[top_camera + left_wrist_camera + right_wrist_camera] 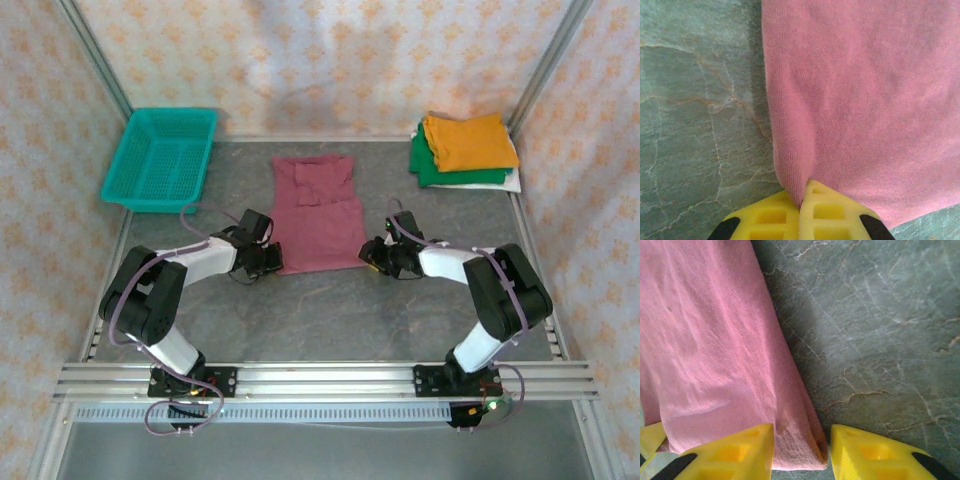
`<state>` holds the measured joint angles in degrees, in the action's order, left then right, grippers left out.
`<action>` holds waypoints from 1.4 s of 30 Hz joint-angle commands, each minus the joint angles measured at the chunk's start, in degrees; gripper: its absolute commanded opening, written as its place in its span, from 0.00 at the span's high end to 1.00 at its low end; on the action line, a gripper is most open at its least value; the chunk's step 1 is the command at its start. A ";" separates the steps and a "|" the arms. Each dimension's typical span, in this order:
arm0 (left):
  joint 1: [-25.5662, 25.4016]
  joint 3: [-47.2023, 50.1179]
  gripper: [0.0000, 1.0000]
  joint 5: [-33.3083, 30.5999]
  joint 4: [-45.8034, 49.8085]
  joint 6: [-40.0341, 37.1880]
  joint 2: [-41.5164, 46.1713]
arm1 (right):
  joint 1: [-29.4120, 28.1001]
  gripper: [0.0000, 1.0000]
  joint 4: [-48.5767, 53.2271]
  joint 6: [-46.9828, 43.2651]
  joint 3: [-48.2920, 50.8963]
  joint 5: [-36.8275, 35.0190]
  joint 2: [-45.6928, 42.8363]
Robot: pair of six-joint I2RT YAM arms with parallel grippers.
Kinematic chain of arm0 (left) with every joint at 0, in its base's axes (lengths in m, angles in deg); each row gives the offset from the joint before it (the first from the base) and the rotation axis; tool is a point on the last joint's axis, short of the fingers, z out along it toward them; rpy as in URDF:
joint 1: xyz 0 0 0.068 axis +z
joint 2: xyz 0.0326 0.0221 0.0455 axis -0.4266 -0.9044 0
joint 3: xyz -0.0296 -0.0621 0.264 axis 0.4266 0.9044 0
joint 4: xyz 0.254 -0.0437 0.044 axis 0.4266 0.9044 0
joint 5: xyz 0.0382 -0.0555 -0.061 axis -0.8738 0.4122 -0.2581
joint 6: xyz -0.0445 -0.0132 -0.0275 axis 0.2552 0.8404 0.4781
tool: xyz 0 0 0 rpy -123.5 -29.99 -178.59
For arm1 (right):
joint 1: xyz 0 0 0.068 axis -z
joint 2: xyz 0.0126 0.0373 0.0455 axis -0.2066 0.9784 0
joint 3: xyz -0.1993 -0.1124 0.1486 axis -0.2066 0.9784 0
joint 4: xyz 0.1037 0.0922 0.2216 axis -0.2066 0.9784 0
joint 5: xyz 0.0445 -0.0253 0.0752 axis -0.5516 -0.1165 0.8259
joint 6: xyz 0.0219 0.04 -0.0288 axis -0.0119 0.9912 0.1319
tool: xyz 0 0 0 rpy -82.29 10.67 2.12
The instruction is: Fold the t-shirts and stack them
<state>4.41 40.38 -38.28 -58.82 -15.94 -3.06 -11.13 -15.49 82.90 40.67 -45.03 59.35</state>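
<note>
- Seen from above, a maroon t-shirt lies flat on the grey bench, in the centre of the frame, between the two arms.
- It looks partly folded: its sides seem turned in, making a narrow upright rectangle with a smaller flap across the upper end. No lettering shows on the side facing up.
- In the upper right of the overhead view sits a finished stack: an orange t-shirt on top, a green t-shirt under it, and a white t-shirt at the bottom.
- A teal basket stands in the upper left, apart from the shirts.
- The left hand is at the shirt's lower left corner, its yellow fingers pressed together and pinching a ridge of maroon cloth.
- The right hand is at the lower right corner, its fingers apart and straddling the rolled edge without clamping it.
- By my reading, three shirts are done; the maroon one needs its lengthwise fold and then a place on the stack.
</note>
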 commanded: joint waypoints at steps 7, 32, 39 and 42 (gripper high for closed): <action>0.45 -0.18 0.97 -2.79 2.27 -1.64 0.97 | -2.79 0.70 -5.31 0.78 -3.96 3.12 3.67; -0.74 8.58 1.00 2.26 11.52 -7.96 16.15 | -6.85 1.00 4.22 -0.44 9.57 -1.03 -17.02; -5.16 6.77 1.00 4.43 20.47 -6.27 28.01 | -10.62 1.00 11.19 5.30 10.51 -6.02 -30.87; -4.87 2.71 1.00 1.45 22.52 -6.70 30.24 | -9.83 1.00 16.06 5.02 6.51 -11.14 -34.18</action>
<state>-0.61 47.12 -34.93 -41.01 -22.08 25.40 -21.57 -4.74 86.44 50.66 -49.67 27.49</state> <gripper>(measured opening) 0.045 0.044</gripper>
